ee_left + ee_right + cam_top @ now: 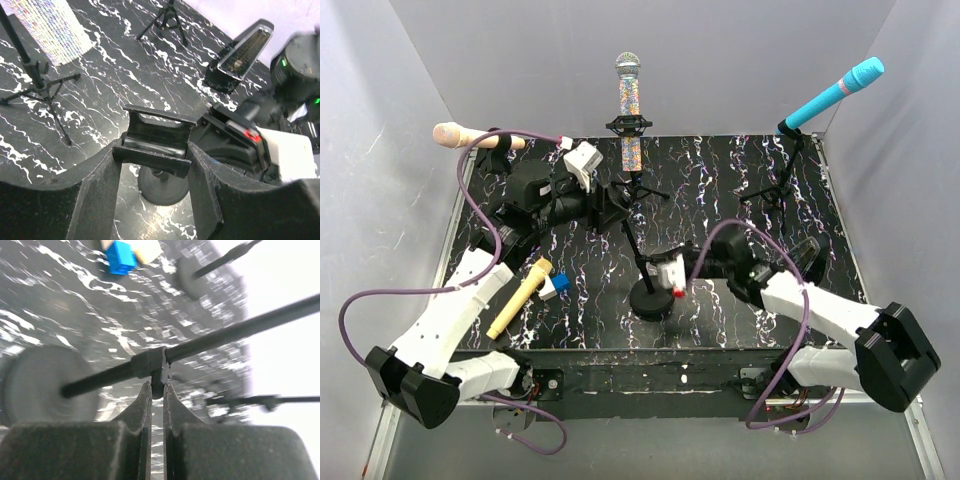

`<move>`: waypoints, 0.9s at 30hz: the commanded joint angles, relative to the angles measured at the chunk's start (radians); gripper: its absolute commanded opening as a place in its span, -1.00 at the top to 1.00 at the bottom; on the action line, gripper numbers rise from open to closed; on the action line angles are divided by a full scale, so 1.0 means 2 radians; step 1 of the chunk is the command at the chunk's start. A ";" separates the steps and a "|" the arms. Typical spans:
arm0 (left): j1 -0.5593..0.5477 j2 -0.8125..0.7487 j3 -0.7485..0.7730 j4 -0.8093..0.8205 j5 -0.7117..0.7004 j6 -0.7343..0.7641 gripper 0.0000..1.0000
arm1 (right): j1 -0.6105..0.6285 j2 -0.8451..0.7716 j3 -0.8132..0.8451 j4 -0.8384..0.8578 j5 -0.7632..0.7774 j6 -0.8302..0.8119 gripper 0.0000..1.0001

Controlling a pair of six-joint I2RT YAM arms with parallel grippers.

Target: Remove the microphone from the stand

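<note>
From where I stand, the left end effector [155, 150] is closed on the black clip [156, 142] at the top of the round-base stand [653, 300]. Its two fingers [95, 195] press against the clip's sides. The clip's cradle is empty.

The right end effector [157, 390] reaches in low from the right. Its jaws are drawn almost together, with only a thin slit between them. They pinch a small tab under the collar on the stand's pole [240, 330], a little above the round base. In the right wrist view the picture is blurred, but the pinch itself is plain enough.

The yellow microphone [520, 298] is off any stand. It lies flat on the black marbled counter [740, 170], aslant, on the left side beside the left arm. Its far end is just beside a small blue block [561, 283]. It is well apart from both end effectors, and neither touches it.

Three other microphones sit in stands along the back of the counter. A glittery one [629, 110] stands upright in a tripod stand at the centre. A cyan one [832, 92] tilts up and to the right at the far right corner. A pale beige one [460, 136] lies nearly level at the far left. Purple cables loop from both arms.
</note>
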 commanded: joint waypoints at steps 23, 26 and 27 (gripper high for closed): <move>0.009 -0.016 -0.022 0.016 0.082 0.091 0.76 | -0.079 0.078 0.210 -0.306 -0.115 0.446 -0.49; 0.009 -0.016 -0.020 0.018 0.083 0.095 0.76 | -0.092 0.124 0.235 -0.315 -0.153 0.475 -0.33; 0.010 -0.016 -0.019 0.015 0.082 0.096 0.76 | -0.096 0.141 0.244 -0.318 -0.164 0.481 -0.23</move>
